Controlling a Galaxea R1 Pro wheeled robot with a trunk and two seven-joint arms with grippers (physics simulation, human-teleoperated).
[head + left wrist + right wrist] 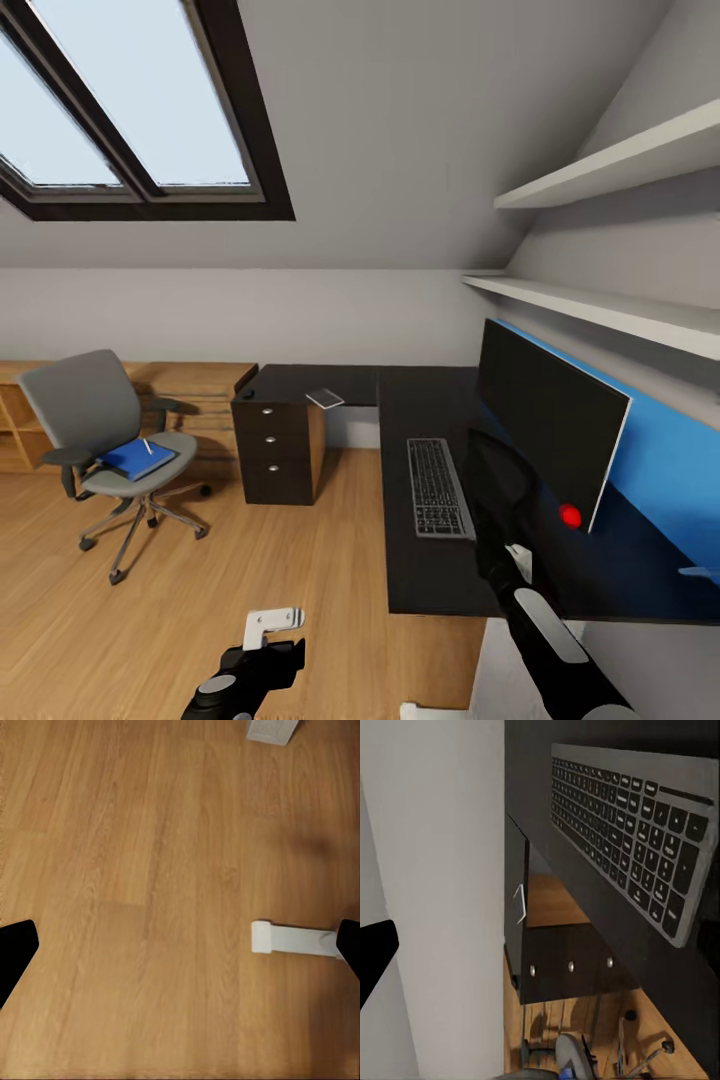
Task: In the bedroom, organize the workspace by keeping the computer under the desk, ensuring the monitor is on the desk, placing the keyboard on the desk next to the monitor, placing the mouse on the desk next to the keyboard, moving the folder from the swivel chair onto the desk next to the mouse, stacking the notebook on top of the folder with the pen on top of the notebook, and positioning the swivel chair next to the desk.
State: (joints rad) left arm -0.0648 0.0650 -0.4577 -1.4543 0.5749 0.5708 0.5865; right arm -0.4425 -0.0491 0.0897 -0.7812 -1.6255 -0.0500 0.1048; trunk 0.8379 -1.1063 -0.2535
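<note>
While I am facing the desk (420,420) from the head view, the monitor (550,430) is standing along its wall-side edge and the keyboard (438,487) is lying just in front of the screen, parallel to it, near the desk's front edge, so those two items appear to be settled. My right arm is reaching over the desk between keyboard and monitor; its gripper (517,560) is partly hidden here, so I cannot tell what it holds, though a small pale shape is showing at it. The notebook (325,398) is resting near the far corner of the desk, above the drawer unit (277,450). The swivel chair (112,450) is standing well apart from the desk on the wood floor (200,600), and it is carrying the folder (137,458) on its seat with the pen (148,446) lying across the folder; these are awaiting transfer. My left gripper (262,640) is hanging low over the floor, idle.

Through the left wrist view, my left fingertips (15,949) are showing as dark tips spread wide apart, with bare floor and a white bar between them and nothing grasped.

Through the right wrist view, I am looking along the keyboard (637,832) and the desk's long edge toward the drawer unit (562,967), with the notebook (519,904) as a thin sliver at the far corner. One dark right fingertip (373,952) is showing; I cannot tell how far these fingers are parted.
</note>
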